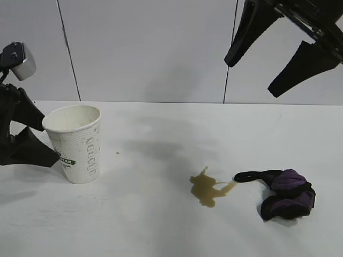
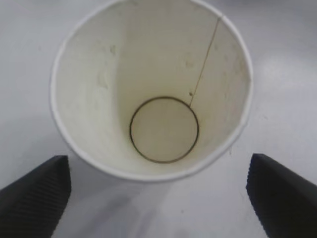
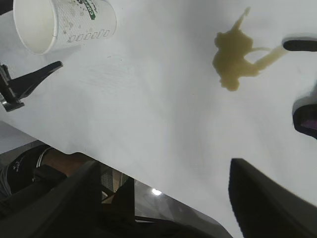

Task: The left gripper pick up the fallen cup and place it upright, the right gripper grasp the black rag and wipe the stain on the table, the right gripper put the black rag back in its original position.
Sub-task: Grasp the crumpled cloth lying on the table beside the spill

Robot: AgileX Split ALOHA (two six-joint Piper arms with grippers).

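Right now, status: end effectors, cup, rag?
Left end effector open beside upright cup, off it. Right end effector open, high above black rag. Stain unwiped; nothing blocking.

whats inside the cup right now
Nothing is visible inside. The left wrist view looks straight down into the upright cup: bare off-white walls with faint smudges, one thin seam line and a dark ring around the flat base. No liquid shows. What lies under the cup's base cannot be seen.

White paper cup [image 1: 75, 142] upright, empty; brown stain [image 1: 206, 189] beside black-purple rag [image 1: 286, 195], tail touching stain, on table [image 1: 161, 225].
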